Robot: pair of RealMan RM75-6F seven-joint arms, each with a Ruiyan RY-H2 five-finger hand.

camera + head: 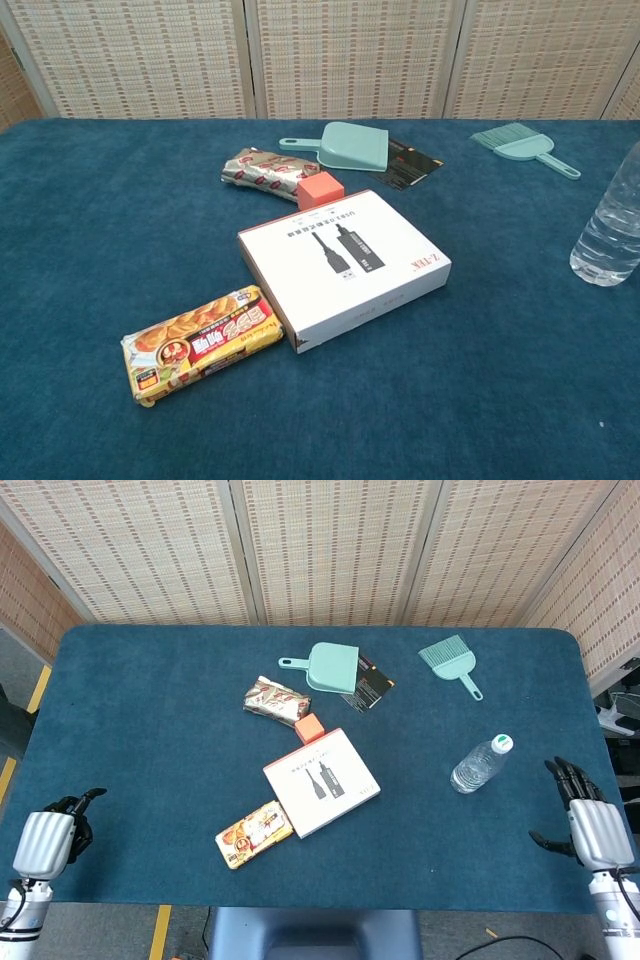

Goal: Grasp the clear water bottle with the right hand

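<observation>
On the blue table [150,700], one clear plastic water bottle [480,764] stands at four o'clock; right hand [590,825] nearby, fingers apart, empty.

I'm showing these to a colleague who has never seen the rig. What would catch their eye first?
Probably the white box with the cable drawing, lying mid-table on the blue cloth between an orange snack pack and a small orange block. Next, the clear water bottle standing alone to the right, with the right hand open at the table's edge, not touching it.
</observation>
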